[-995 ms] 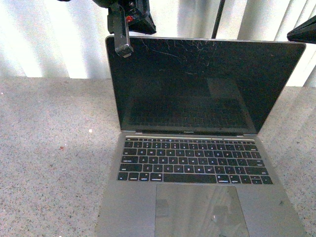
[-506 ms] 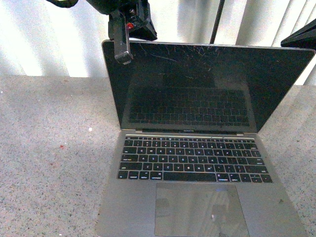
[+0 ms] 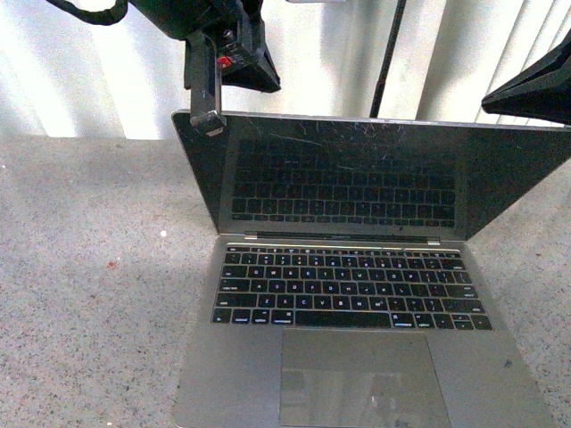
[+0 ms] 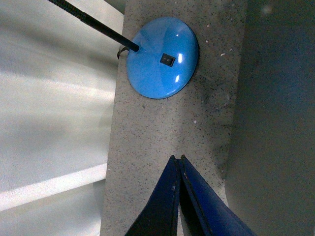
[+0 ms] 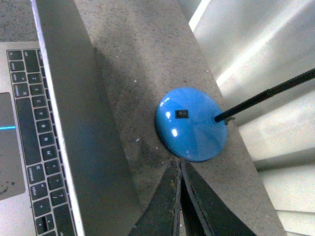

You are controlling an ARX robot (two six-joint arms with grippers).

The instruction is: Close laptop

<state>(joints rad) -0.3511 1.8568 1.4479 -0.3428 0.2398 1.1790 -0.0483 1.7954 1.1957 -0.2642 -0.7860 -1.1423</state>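
The silver-grey laptop (image 3: 357, 294) lies open on the speckled counter, with its scratched black screen (image 3: 357, 174) tilted forward over the black keys. My left gripper (image 3: 207, 123) is shut, and its tip rests at the lid's top left corner. In the left wrist view its shut fingers (image 4: 177, 158) point down behind the grey lid (image 4: 275, 123). My right gripper (image 3: 489, 105) is shut and hangs just above the lid's top right edge. In the right wrist view its tip (image 5: 178, 162) is behind the lid (image 5: 83, 142), with the keyboard (image 5: 29, 123) beyond.
A blue round lamp base (image 4: 162, 58) with a black switch stands on the counter behind the laptop and also shows in the right wrist view (image 5: 192, 123). Its black pole (image 3: 388, 53) rises behind the screen. White curtains hang at the back.
The lid has tilted forward and down, so its top edge sits lower. My left gripper has followed that corner down. The right gripper has come further into view.
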